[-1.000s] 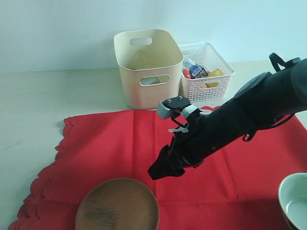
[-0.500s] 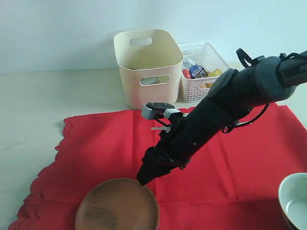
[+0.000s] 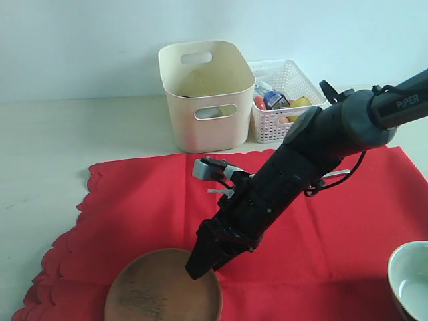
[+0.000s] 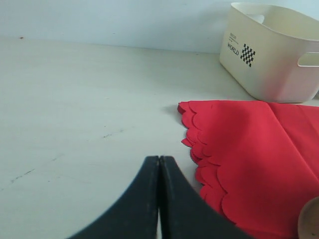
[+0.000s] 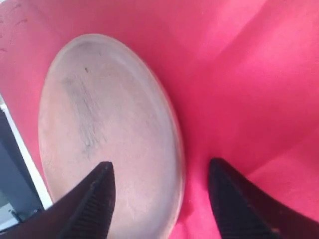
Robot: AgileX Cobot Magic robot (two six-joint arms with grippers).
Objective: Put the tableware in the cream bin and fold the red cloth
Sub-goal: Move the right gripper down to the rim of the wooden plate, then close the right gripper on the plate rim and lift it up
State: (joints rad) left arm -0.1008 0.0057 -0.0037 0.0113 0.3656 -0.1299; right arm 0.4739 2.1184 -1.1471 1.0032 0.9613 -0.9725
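Right tool (image 5: 160, 167) is straddling the rim of the wooden plate (image 5: 99, 114), jaws parted, gripping nothing. Left tool (image 4: 159, 167) is sitting closed, empty.

It appeared to be a robotics lab bench: a black arm (image 3: 334, 130) marked PiPER reached over a plain pale tabletop (image 3: 47, 147) against a plain wall (image 3: 80, 47), with red cloth (image 3: 154, 194), cream bin (image 3: 200, 127) and white lattice basket (image 3: 297, 117) laid out.

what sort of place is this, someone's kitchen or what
Probably a staged robot test bench, not a home kitchen: a pale table against a blank wall, a red cloth with a wooden plate on it, and a black robot arm reaching over it.
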